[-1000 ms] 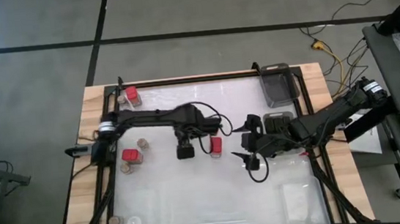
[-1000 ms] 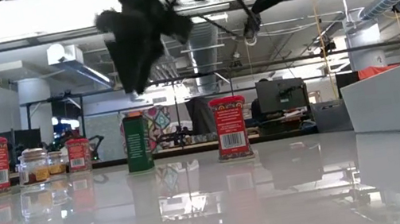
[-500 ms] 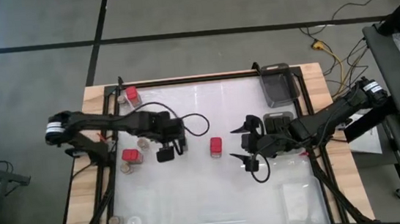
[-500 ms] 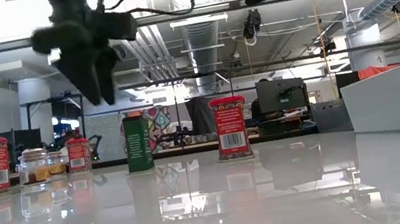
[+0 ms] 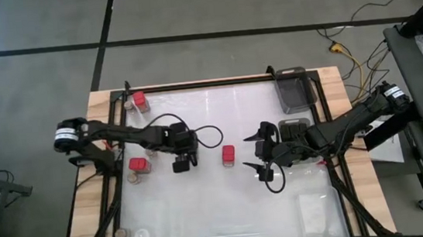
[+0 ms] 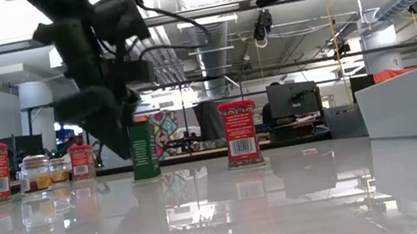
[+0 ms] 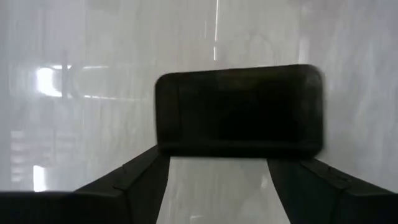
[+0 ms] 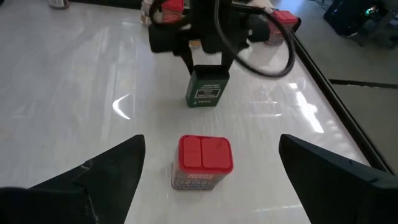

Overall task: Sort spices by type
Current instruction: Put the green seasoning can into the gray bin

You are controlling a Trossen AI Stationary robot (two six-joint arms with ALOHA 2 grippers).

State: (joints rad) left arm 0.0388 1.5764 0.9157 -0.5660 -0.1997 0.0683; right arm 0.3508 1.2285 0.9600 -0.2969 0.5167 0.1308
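Observation:
A dark green tin with a black lid (image 8: 208, 88) stands upright left of the table's middle. My left gripper (image 5: 181, 163) points steeply down right over it, open. Its fingers (image 7: 140, 174) reach the lid (image 7: 239, 109) at its two ends. A red-lidded spice tin (image 8: 204, 160) stands upright at the middle. My right gripper (image 5: 261, 162) hovers open to the right of it, above the table, with nothing between its fingers. More red tins (image 5: 138, 167) (image 5: 140, 100) and small jars (image 5: 151, 151) (image 5: 129, 105) stand along the left side. My left gripper comes at the dark tin from above, a finger at each end of its black lid (image 7: 186, 140). Whether the fingers touch it, I cannot tell. The tin stands upright on the table.
A dark tray (image 5: 293, 89) sits at the far right corner, a second dark container (image 5: 294, 130) lies under my right arm, and a clear tray (image 5: 311, 211) lies near the front right. One small jar stands at the front left. A pale bin (image 6: 416, 101) shows at the right in the low view.
My left gripper has come down from high above the table to the dark tin. It has shifted a little toward the table's left edge and tipped to point more steeply down. The tins have stayed in place.

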